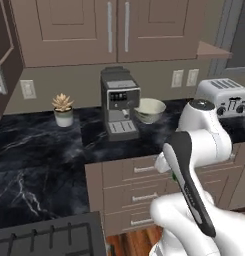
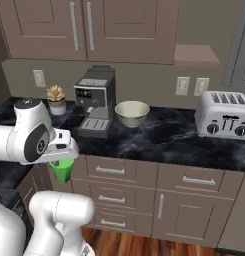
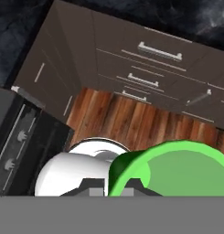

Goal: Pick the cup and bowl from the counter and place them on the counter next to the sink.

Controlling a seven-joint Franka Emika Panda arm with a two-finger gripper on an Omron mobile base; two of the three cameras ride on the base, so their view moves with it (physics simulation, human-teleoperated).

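Green cup (image 2: 62, 169) is hanging pinched in my gripper (image 2: 61, 161), off the counter (image 2: 159, 135). I am carrying it; the sink comes next, then the bowl (image 2: 132, 113).

Taupe cabinets (image 2: 124, 30), wooden floor (image 3: 131, 119)

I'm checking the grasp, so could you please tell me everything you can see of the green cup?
The cup is small, bright green, plain and handleless, narrowing downward, plastic-looking. It hangs upright in the gripper, which is shut on its rim, in the air before the drawers, off the counter. The hand view shows its open mouth, apparently empty, above the wooden floor.
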